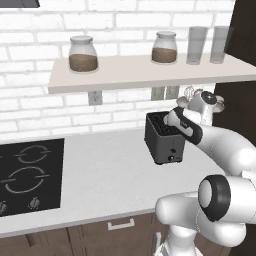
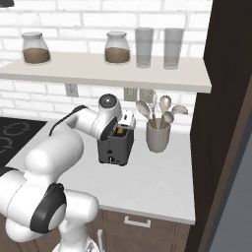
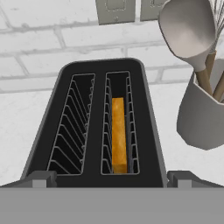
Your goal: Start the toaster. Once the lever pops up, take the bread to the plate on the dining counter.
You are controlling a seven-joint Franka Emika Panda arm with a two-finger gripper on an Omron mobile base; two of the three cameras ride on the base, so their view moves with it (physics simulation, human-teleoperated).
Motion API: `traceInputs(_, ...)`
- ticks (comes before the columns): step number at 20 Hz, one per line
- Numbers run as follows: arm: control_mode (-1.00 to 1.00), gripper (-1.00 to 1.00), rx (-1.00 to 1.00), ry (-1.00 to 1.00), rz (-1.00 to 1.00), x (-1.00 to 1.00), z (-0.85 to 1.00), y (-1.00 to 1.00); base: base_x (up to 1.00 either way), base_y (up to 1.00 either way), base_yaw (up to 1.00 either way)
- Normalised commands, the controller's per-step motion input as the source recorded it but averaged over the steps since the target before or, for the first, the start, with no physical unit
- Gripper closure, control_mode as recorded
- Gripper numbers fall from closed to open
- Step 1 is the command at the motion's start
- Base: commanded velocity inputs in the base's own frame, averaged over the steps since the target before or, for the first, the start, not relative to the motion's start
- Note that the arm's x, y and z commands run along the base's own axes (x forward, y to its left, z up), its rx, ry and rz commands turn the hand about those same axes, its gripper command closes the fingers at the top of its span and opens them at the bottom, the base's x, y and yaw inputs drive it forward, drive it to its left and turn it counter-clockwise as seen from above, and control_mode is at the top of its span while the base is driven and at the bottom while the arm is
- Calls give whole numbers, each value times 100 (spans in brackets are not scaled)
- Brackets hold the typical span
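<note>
Hovering over the toaster (image 3: 94, 127), the gripper (image 3: 109, 178) stands fully open and empty. Bread (image 3: 118, 133) sits in one slot. Starting step done; waiting for the lever to pop up comes next.

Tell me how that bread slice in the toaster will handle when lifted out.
The bread is a thin slice standing on edge in the toaster's right slot, so probably light and fairly stiff. Little of it stands exposed for gripping, and the wire guides might snag it unless it is lifted straight.
</note>
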Motion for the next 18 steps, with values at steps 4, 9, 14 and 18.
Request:
traceInputs(4, -100, -100, 0, 0, 0, 0, 0, 0, 0, 0, 0)
traceInputs(9, -100, -100, 0, 0, 0, 0, 0, 0, 0, 0, 0)
traceInputs(14, -100, -100, 0, 0, 0, 0, 0, 0, 0, 0, 0)
traceInputs(18, -100, -100, 0, 0, 0, 0, 0, 0, 0, 0, 0)
